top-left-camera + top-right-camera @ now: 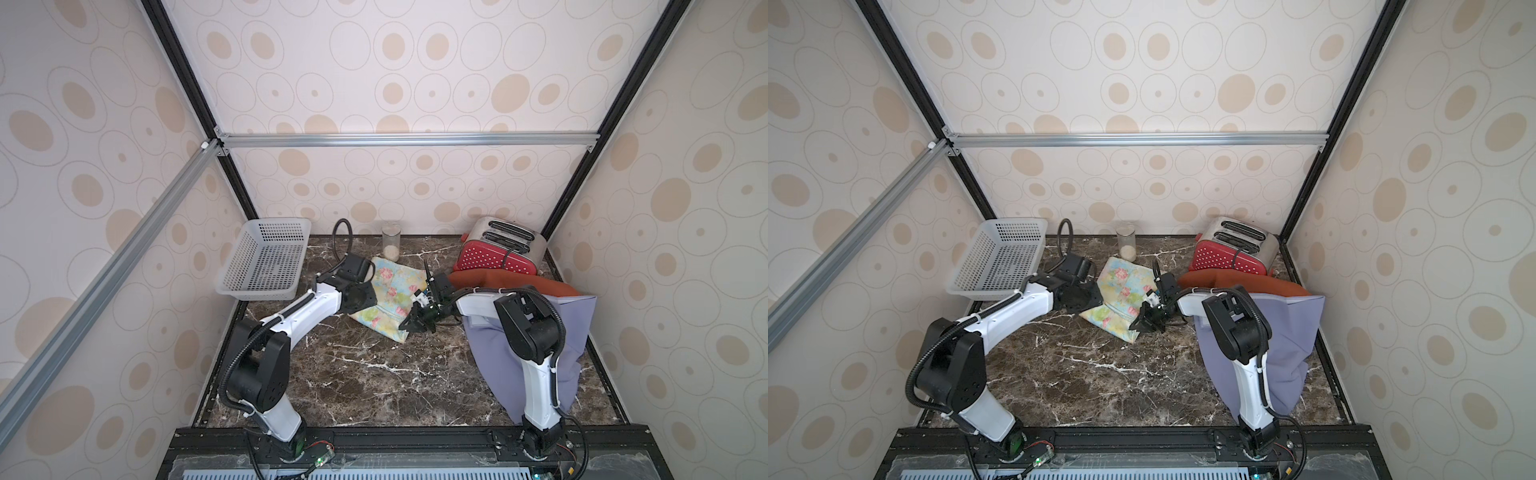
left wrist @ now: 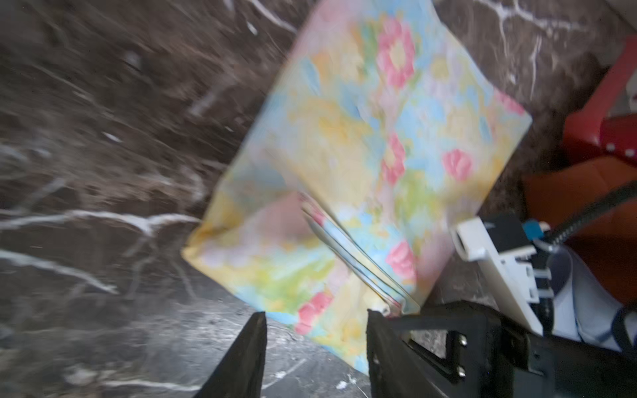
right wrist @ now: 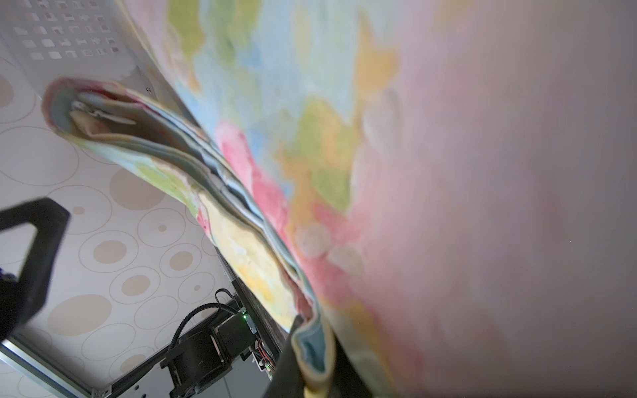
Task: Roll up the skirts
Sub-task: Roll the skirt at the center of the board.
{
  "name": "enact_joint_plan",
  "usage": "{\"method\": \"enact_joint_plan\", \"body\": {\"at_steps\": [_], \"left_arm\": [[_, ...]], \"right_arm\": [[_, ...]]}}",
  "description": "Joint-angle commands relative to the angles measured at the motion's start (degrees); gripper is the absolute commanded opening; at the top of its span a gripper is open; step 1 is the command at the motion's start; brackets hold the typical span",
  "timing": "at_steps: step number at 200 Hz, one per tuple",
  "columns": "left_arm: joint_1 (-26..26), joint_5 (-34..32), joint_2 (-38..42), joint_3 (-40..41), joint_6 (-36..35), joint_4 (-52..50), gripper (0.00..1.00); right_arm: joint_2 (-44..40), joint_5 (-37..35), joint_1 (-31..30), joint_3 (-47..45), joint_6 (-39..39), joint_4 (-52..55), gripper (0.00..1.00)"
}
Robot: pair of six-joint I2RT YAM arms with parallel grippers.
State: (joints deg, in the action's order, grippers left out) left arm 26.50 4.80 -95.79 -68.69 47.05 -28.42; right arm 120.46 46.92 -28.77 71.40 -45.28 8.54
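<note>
Right fingers [image 3: 286, 365] of mine pinch the floral skirt's [image 1: 395, 291] folded edge, clear only on that wrist camera. My left fingers [image 2: 253, 344] gape empty at its edge on the counter [image 1: 365, 382]. Both top views add the orange skirt [image 1: 540, 286] and purple skirt [image 1: 582, 324] by the toaster [image 1: 498, 249].

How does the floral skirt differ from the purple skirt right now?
The floral skirt is printed; the purple skirt is plain. The floral skirt is smaller than the purple skirt. The right gripper pinches the floral skirt's edge; no gripper holds the purple skirt. Both are soft cloth lying on the table.
</note>
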Motion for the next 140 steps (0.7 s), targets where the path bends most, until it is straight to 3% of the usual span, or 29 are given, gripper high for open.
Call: {"method": "enact_joint_plan", "body": {"at_steps": [1, 49, 97, 125, 140], "left_arm": [[1.0, 2.0, -3.3, -0.1, 2.5, 4.5, 0.42], [-0.9, -7.6, -13.4, -4.7, 0.5, 2.4, 0.33], [-3.4, -2.6, -20.2, -4.9, 0.5, 5.6, 0.30], [-3.3, -2.4, -21.8, -6.6, -1.2, 3.8, 0.31], [-3.2, -1.6, -22.6, -7.3, -2.1, 3.3, 0.32]], "right_arm": [[2.3, -2.6, 0.5, 1.0, -1.0, 2.8, 0.12], [1.8, -3.0, 0.3, 0.9, 0.4, 4.2, 0.12], [-1.7, -4.4, 0.4, -1.6, 3.4, 2.6, 0.26], [-6.5, -9.0, 1.8, -2.3, 10.3, 7.5, 0.34], [-9.1, -15.1, 2.4, -1.4, 16.8, 13.9, 0.40]]}}
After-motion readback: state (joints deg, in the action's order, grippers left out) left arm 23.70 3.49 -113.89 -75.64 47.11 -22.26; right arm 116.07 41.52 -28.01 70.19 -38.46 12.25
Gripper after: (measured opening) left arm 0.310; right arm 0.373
